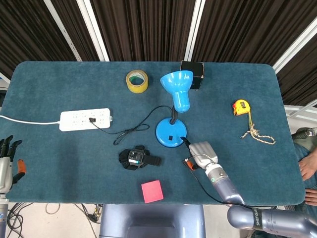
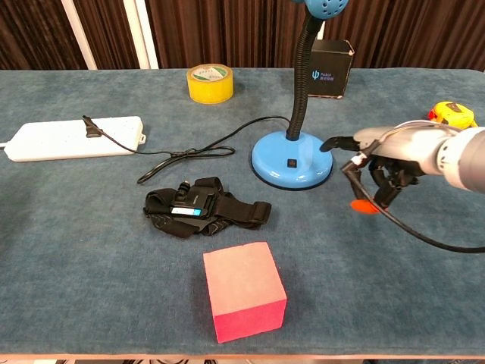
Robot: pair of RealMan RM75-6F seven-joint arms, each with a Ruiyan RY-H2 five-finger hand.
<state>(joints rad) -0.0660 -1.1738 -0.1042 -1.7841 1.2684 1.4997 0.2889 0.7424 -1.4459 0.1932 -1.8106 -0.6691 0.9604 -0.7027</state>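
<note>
My right hand (image 1: 200, 152) hovers over the table just right of and in front of the blue desk lamp's round base (image 1: 171, 133). In the chest view that right hand (image 2: 379, 163) holds nothing; one finger (image 2: 333, 142) reaches out to the rim of the lamp base (image 2: 292, 163), the others hang curled downward. I cannot tell if the finger touches the base. My left hand (image 1: 6, 161) stays off the table's front left corner, fingers straight and apart, empty. It does not show in the chest view.
A white power strip (image 1: 85, 119) with the lamp's black cord (image 1: 133, 128) lies left. A black strap mount (image 1: 137, 158) and pink cube (image 1: 152, 191) sit in front. Yellow tape roll (image 1: 136, 81), black box (image 1: 193, 74), tape measure (image 1: 240, 107) and rope (image 1: 257, 134) lie farther off.
</note>
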